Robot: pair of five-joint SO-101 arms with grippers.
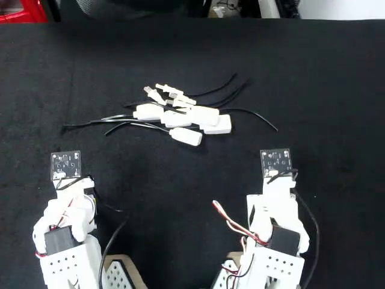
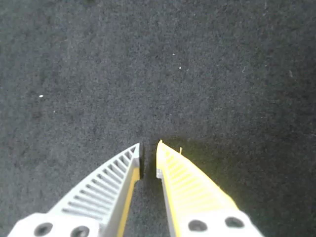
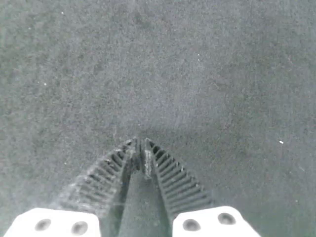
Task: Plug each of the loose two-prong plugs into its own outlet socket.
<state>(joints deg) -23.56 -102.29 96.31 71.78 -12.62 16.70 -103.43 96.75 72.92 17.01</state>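
Observation:
A heap of white two-prong plugs (image 1: 180, 114) and white blocks with thin black cords lies in the middle of the black table. One block (image 1: 186, 136) sits at the heap's near edge. An arm (image 1: 66, 211) rests at the near left and another arm (image 1: 275, 211) at the near right, both well short of the heap. In the left wrist view my left gripper (image 2: 148, 145) hangs over bare cloth, its white and yellow fingers slightly open with nothing between them. My right gripper (image 3: 140, 144) is shut on nothing above bare cloth.
Black cords (image 1: 90, 123) trail left and right from the heap. Black cloth (image 1: 313, 90) covers the whole table. Red and white servo wires (image 1: 231, 226) loop beside the near right arm. A red object (image 1: 21, 11) sits beyond the far left edge.

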